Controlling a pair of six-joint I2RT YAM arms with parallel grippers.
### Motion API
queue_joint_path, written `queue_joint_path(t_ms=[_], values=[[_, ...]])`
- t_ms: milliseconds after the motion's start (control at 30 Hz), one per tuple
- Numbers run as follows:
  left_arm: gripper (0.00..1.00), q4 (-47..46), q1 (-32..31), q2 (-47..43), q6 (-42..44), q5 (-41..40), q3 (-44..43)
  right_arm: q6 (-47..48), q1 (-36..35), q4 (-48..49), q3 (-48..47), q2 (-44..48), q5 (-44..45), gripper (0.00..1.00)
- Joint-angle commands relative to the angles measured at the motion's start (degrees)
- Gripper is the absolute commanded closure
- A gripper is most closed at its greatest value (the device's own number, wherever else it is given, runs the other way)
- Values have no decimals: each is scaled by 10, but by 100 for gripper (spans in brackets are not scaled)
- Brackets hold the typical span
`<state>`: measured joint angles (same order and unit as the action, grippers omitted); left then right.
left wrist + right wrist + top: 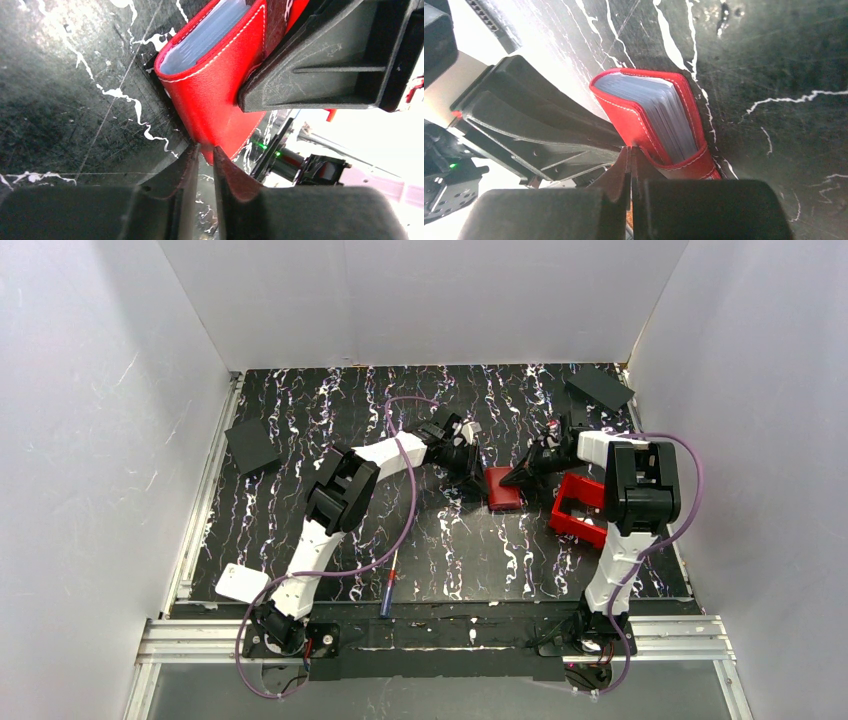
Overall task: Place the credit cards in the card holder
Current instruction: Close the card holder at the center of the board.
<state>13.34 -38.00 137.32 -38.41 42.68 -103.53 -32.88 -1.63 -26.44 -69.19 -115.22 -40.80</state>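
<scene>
Looking down the left gripper (205, 151), I am seeing its fingers standing a narrow crack apart, gripping nothing, with the red corner of the holder's cover and the black marbled table (60, 100) showing through the gap. The card holder (215, 95) is lying folded just beyond those fingertips, the near corner of its red cover meeting them. The right gripper (630, 152) is facing in from the holder's opposite side, its fingers pressed flat together and empty. The holder is lying just ahead of its tips and a little to one side, and one finger is resting across the cover. Grey-blue layers (659, 110) are showing at the holder's open edge; cards or pockets, I cannot tell. Behind the right gripper, a red bin (572, 528) is sitting.
</scene>
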Motion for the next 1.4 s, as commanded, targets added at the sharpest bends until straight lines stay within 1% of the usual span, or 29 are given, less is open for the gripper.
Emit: queue_joint_path(t_ms=[0,33,133,300,367,467,533,600,733,767,800,867,967,1000,1033,1133,1233,1300,1367], values=[[77,12,-1,-55,-1,4,14,48,47,1,83,-60,256,99],[74,12,-1,-62,-1,2,18,32,47,21,95,-48,238,99],[71,-4,-1,-84,-10,-1,28,-20,61,85,136,-25,186,99],[69,-33,0,-107,-38,4,33,-92,74,159,192,-31,147,99],[68,-41,-1,-116,-43,1,35,-105,73,179,206,-12,171,99],[67,-51,-1,-125,-51,-3,39,-131,73,213,223,-4,167,99],[67,-54,-1,-130,-52,-3,43,-136,73,228,235,1,165,99],[66,-54,-2,-133,-53,-5,47,-128,73,219,238,6,162,99],[64,-58,-2,-139,-54,-9,57,-79,63,230,233,35,136,99],[63,-60,-2,-141,-54,-9,62,-60,57,218,218,39,125,95],[62,-62,-2,-144,-54,-10,66,-25,48,187,191,37,107,89],[60,-64,-2,-153,-49,-11,75,23,28,134,150,45,108,87],[58,-41,2,-169,-28,-18,79,-2,9,151,156,78,83,84],[57,-31,3,-177,-19,-20,81,-7,-4,152,154,85,72,81],[56,-22,4,-184,-10,-22,84,-7,-15,148,147,90,63,75],[55,-4,7,-206,11,-27,99,-3,-37,120,115,108,60,71],[54,-11,12,-232,14,-29,127,-16,-40,128,101,131,35,65],[53,-21,15,-245,11,-27,147,-2,-40,111,70,140,27,60],[53,-25,18,-254,10,-25,159,18,-40,74,32,145,23,58]])
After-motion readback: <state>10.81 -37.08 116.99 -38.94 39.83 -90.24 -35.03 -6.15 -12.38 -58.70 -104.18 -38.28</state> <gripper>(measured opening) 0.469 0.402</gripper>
